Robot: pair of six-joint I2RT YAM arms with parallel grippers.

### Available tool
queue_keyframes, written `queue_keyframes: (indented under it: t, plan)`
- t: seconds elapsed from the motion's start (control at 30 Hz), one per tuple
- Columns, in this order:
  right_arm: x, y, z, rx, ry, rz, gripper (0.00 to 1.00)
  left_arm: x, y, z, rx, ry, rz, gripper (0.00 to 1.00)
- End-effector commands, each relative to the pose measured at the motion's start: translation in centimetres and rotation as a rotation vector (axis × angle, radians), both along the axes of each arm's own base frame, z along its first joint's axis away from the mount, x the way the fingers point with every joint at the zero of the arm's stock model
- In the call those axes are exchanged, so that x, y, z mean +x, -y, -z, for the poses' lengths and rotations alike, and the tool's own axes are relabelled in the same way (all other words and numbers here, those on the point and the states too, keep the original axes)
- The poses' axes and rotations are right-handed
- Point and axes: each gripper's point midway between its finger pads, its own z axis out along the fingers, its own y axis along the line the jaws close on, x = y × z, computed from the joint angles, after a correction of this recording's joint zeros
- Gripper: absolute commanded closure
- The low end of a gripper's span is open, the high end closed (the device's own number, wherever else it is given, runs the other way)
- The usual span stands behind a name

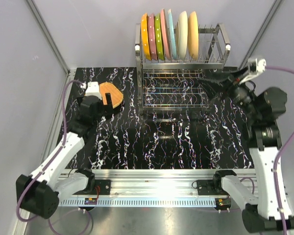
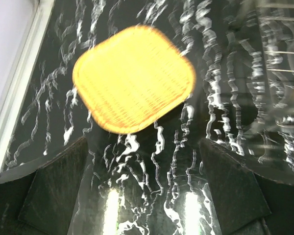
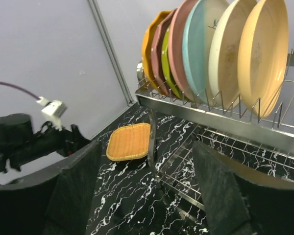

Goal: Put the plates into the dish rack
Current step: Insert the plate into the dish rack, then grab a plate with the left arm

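Plates (image 1: 169, 34) stand upright in the dish rack's (image 1: 186, 62) upper tier, near the right claw (image 3: 146, 147), which gapes empty. Left claw (image 2: 144, 147), wide open, hovers over a woven orange plate (image 2: 132, 78) lying on the table (image 1: 161, 142).

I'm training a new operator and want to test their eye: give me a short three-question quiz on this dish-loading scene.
1. True or false: the woven tan plate stands in the dish rack.
2. Which tier holds the upright plates? A upper, B lower, C both.
3. Fill in: the left gripper above the woven tan plate is ___ and holds nothing.
Key: 1 false, it lies flat on the table; 2 A; 3 open.
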Motion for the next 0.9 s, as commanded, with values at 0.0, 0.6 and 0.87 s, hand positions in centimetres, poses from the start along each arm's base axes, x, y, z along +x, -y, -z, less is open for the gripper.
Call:
queue_keyframes:
  t: [0.0,0.6,0.87]
  plan:
    - [-3.3,-0.1,1.8,0.01,-0.028,-0.026,0.21,1.7,-0.6,0.7,-0.173,-0.05,-0.042,0.01]
    - [-8.4,-0.6,13.5,0.08,-0.249,-0.072,0.3,5.5,-1.4,10.7,-0.723,-0.344,-0.135,0.01]
    - [-8.8,-0.4,15.4,0.069,-0.271,-0.059,0.3,5.8,-1.3,12.4,-0.99,-0.27,-0.287,0.03]
